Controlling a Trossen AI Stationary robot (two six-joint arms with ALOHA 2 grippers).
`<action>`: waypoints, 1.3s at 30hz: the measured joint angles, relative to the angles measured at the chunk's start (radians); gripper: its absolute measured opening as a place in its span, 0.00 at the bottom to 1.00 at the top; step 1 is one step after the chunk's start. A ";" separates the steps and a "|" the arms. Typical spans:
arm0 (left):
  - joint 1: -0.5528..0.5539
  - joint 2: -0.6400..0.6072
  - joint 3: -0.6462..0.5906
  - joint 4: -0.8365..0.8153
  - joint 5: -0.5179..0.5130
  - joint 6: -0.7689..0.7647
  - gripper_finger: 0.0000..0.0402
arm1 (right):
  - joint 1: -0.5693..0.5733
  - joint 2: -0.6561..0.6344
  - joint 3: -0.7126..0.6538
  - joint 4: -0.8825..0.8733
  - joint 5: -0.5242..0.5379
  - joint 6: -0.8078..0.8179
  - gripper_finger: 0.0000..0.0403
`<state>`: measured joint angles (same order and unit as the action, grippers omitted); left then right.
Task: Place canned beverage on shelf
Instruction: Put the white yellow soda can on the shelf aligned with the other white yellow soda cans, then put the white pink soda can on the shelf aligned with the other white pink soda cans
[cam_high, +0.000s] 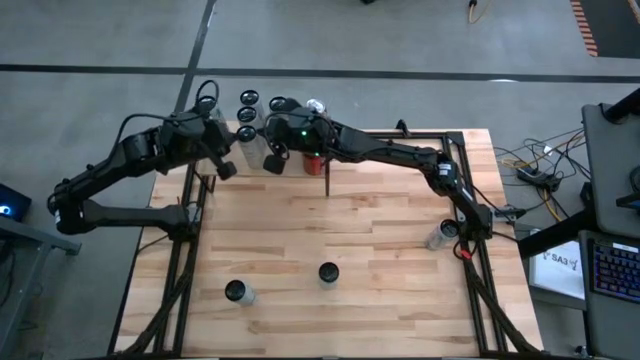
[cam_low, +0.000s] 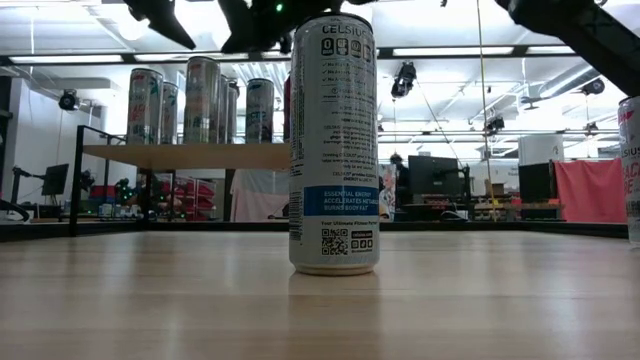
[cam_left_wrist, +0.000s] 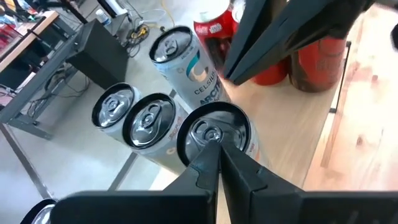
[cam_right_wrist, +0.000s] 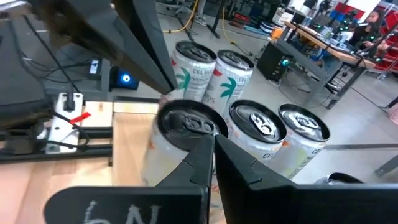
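Both arms over the shelf (cam_low: 185, 153), nothing in hand.
Cans crowd the shelf's far end; the left gripper (cam_high: 226, 168) and right gripper (cam_high: 275, 160) hover above them, fingers pinched shut and empty, arms stretched toward the far edge. Three cans wait on the table (cam_high: 380, 250), the nearest can (cam_high: 328, 272) central, probably next.

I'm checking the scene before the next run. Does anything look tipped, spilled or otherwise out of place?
Nothing stands out. The cans on the shelf stand upright, as does the white can on the table. No spill shows. Both shut grippers, left and right, hover at the shelf.
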<state>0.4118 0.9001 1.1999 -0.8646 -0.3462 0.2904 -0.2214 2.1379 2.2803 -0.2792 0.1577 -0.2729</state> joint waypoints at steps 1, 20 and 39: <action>-0.008 -0.010 0.000 0.000 -0.001 -0.015 0.00 | 0.005 -0.010 0.000 -0.015 0.000 0.001 0.02; -0.414 -0.282 -0.260 0.293 -0.042 -0.292 0.00 | 0.142 -0.233 0.003 -0.446 -0.001 0.162 0.02; -0.607 -0.246 -0.460 0.654 0.024 -0.329 0.00 | 0.325 -0.292 0.004 -1.014 -0.116 0.623 0.02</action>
<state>-0.1954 0.6542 0.7395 -0.2105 -0.3222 -0.0381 0.1032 1.8455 2.2841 -1.2936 0.0414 0.3501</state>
